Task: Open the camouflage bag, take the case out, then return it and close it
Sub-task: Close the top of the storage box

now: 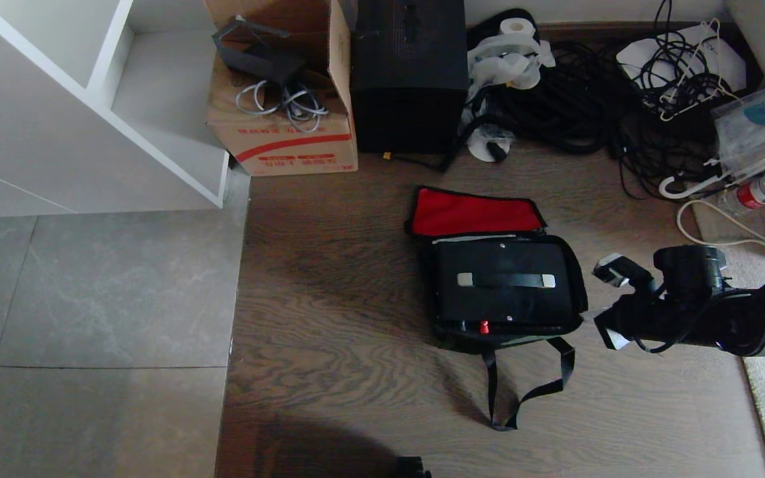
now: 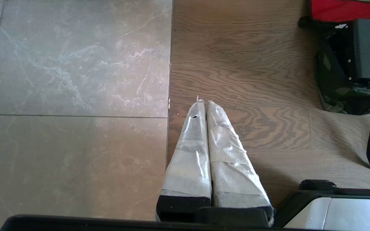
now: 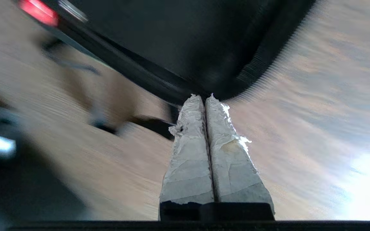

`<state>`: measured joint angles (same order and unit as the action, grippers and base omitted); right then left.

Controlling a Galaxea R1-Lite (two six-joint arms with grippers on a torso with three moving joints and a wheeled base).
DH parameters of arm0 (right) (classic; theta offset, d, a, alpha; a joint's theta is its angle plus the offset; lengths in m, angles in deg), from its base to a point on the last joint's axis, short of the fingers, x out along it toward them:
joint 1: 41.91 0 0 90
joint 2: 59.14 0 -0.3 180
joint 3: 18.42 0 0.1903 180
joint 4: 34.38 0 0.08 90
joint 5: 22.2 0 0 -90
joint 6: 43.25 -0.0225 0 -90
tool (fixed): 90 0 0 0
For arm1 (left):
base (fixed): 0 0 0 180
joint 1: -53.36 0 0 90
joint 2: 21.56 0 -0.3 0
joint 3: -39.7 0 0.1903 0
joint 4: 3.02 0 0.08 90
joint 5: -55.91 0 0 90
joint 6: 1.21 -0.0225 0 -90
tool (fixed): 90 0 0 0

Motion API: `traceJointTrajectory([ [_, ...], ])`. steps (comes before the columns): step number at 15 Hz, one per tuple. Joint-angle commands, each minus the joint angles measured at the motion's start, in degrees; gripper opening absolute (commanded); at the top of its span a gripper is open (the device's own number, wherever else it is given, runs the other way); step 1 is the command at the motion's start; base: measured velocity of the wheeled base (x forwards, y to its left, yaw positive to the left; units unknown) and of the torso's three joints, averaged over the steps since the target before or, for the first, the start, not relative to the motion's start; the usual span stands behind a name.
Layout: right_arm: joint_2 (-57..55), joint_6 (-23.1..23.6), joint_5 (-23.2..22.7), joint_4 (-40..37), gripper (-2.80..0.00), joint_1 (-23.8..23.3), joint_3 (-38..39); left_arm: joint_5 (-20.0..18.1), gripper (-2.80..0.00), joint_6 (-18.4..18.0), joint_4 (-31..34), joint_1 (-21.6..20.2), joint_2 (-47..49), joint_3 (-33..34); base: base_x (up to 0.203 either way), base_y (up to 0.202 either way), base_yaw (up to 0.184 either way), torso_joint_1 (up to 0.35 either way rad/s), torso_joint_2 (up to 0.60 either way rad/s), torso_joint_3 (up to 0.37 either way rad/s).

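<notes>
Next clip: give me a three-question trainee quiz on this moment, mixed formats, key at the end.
1. True or false: the camouflage bag lies on the wooden floor with its red-lined lid folded open.
2. Where is the case? A) inside the bag B) on the tiles C) in the cardboard box
3. Fill in: the right gripper, beside the bag's right side, is ____ and holds nothing.

Key: 1 true; 2 A; 3 shut.
</notes>
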<state>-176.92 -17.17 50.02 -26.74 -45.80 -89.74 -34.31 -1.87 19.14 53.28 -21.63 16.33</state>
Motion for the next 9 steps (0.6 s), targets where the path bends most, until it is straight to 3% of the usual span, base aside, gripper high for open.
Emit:
traceJointTrajectory([
  [1,1.3,-10.9,-1.0,0.5,-2.80,4.0,-0.4,0.0,-2.80,0.0,0.0,0.0,0.0,0.5,0.000,0.000,0.000,0.000,0.00,0.000],
  [4,2.9,-25.2,-1.2,0.2,-2.80,9.6,-0.9,0.0,-2.80,0.0,0.0,0.0,0.0,0.5,0.000,0.000,0.000,0.000,0.00,0.000],
  [7,7.3,-30.1,-1.3,0.0,-2.80,10.9,3.0,0.0,-2.80,0.0,0.0,0.0,0.0,0.5,0.000,0.000,0.000,0.000,0.00,0.000],
  [9,12.2,-30.5,-1.5,0.6,-2.80,10.9,7.5,0.0,-2.80,0.0,0.0,0.0,0.0,0.5,0.000,0.000,0.000,0.000,0.00,0.000],
])
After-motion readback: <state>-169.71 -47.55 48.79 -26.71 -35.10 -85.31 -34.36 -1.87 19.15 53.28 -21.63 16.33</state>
